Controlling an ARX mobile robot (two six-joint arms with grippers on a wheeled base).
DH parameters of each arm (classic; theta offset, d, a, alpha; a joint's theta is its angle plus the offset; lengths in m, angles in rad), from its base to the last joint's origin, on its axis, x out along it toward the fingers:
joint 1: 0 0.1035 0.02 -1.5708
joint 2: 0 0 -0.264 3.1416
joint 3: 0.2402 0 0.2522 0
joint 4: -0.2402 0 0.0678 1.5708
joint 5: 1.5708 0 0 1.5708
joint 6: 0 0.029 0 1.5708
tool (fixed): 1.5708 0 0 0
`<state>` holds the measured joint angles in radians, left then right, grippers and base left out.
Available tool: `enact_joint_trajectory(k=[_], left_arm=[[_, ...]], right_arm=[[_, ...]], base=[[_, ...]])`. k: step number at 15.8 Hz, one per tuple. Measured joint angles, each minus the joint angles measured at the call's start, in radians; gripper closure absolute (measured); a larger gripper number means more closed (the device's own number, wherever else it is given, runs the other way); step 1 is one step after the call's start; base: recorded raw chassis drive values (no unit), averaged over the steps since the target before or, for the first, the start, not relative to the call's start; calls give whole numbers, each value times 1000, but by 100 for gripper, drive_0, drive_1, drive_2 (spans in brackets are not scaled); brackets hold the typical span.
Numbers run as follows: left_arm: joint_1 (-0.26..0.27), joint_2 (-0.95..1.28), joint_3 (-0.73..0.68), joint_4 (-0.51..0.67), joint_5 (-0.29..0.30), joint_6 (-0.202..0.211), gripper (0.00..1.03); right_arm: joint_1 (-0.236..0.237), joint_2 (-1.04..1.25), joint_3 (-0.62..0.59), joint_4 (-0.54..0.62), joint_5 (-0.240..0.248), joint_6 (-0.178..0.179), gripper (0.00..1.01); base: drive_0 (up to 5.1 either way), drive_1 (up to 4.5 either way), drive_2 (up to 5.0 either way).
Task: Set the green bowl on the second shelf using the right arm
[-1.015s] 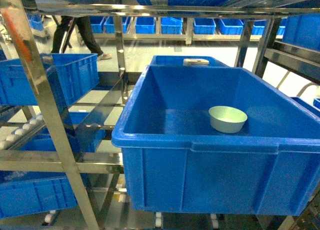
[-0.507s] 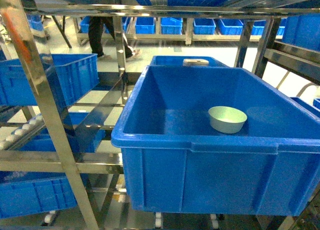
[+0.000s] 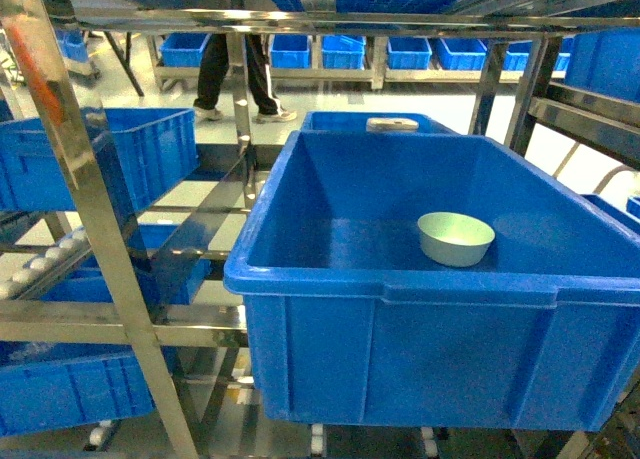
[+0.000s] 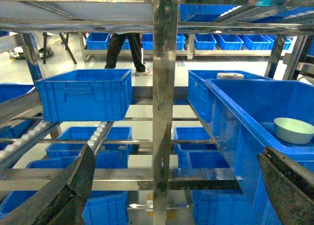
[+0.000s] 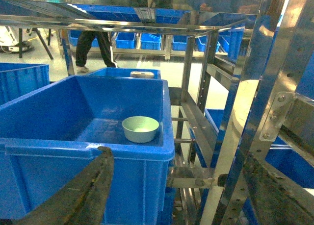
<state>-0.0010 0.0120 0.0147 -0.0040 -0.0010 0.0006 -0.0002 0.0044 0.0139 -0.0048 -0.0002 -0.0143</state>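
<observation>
The pale green bowl (image 3: 455,237) sits upright on the floor of the wide, deep blue crate (image 3: 400,291) on the second shelf, toward the crate's right side. It also shows as the bowl (image 5: 140,128) in the right wrist view and the bowl (image 4: 293,130) in the left wrist view. My right gripper (image 5: 181,188) is open and empty, low in front of the crate's near right corner and well back from the bowl. My left gripper (image 4: 176,183) is open too, straddling a steel upright (image 4: 164,112) left of the crate. Neither gripper shows in the head view.
Shiny steel posts (image 3: 90,219) and rails frame the rack. A smaller blue crate (image 3: 110,159) stands on the left tier, and others lie below. A white flat object (image 3: 392,123) rests on a crate behind. A person (image 3: 235,74) walks in the aisle beyond. A perforated steel post (image 5: 245,137) stands by the right gripper.
The person in the background has walked to the right. The bowl and crate have not moved.
</observation>
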Motion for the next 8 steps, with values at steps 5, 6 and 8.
enact_joint_trajectory(k=[5, 6, 8], left_arm=[[0, 0, 0, 0, 0, 0, 5], [0, 0, 0, 0, 0, 0, 5], [0, 0, 0, 0, 0, 0, 5]], right_arm=[[0, 0, 0, 0, 0, 0, 3], [0, 0, 0, 0, 0, 0, 3], [0, 0, 0, 0, 0, 0, 3]], base=[[0, 0, 0], [0, 0, 0], [0, 0, 0]])
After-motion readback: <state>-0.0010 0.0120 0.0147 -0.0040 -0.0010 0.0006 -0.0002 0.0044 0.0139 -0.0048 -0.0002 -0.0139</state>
